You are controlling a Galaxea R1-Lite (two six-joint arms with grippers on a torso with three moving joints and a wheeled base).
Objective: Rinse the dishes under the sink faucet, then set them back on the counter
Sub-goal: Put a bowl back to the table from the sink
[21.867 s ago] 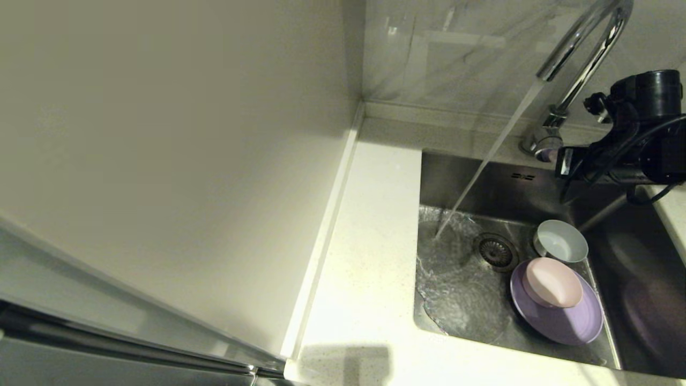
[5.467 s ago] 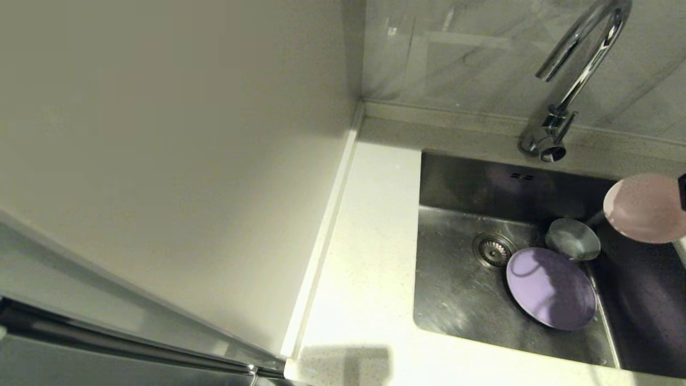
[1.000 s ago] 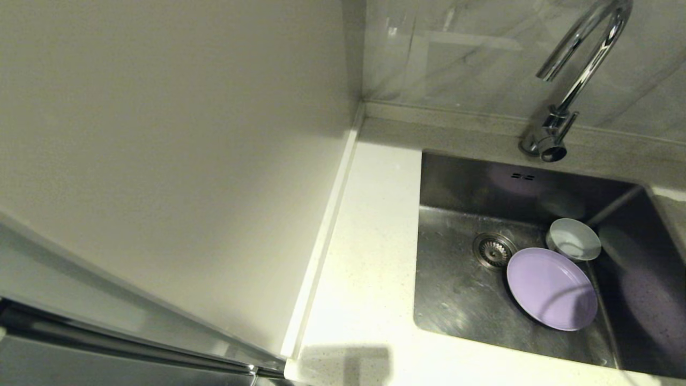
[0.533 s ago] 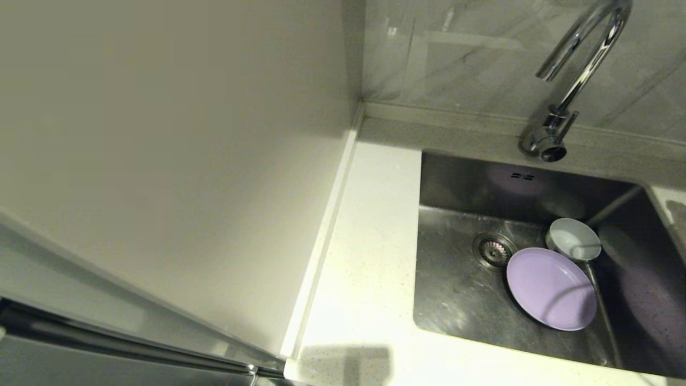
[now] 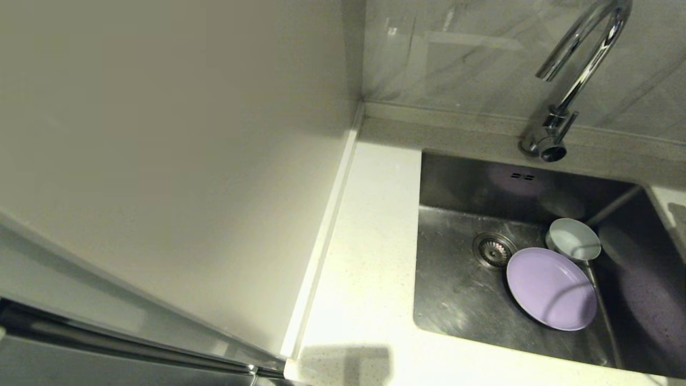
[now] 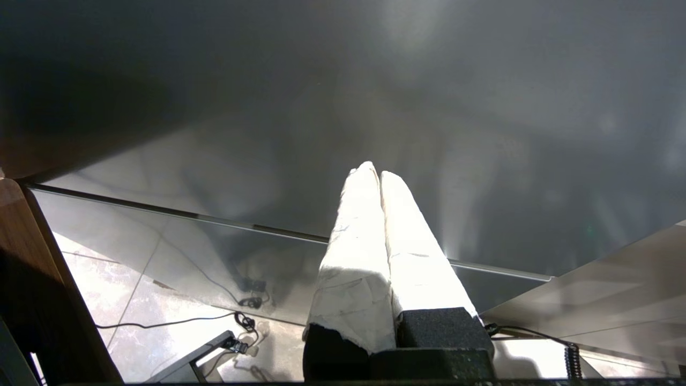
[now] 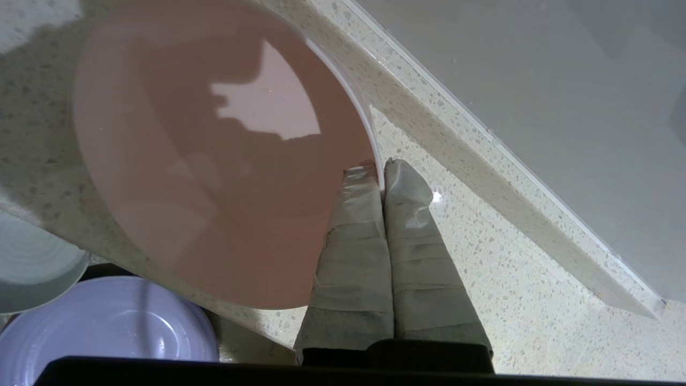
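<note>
Pink bowl (image 7: 214, 155): held by its rim in the right gripper (image 7: 382, 167), whose taped fingers (image 7: 359, 241) are pressed together with the bowl's wall pinched between them. The bowl's mouth faces the wrist camera; its upper edge is cut off by the frame, and shadow covers most of its inside. It hangs over the speckled counter (image 7: 482, 252), beside the raised edge along the counter's right side; whether its base touches the counter cannot be told. Bowl and right gripper lie outside the head view.

Lavender plate (image 5: 552, 288): flat on the floor of the sink (image 5: 461, 289), just right of the drain strainer (image 5: 494, 250), its far rim by the pale blue-white bowl (image 5: 573, 239), which sits upright near the basin's right wall. Contact between them is hard to make out. The faucet (image 5: 576, 64) arches over the basin, its top cut off.

Left gripper (image 6: 379, 174): parked low beside a grey panel, fingers together, empty.
</note>
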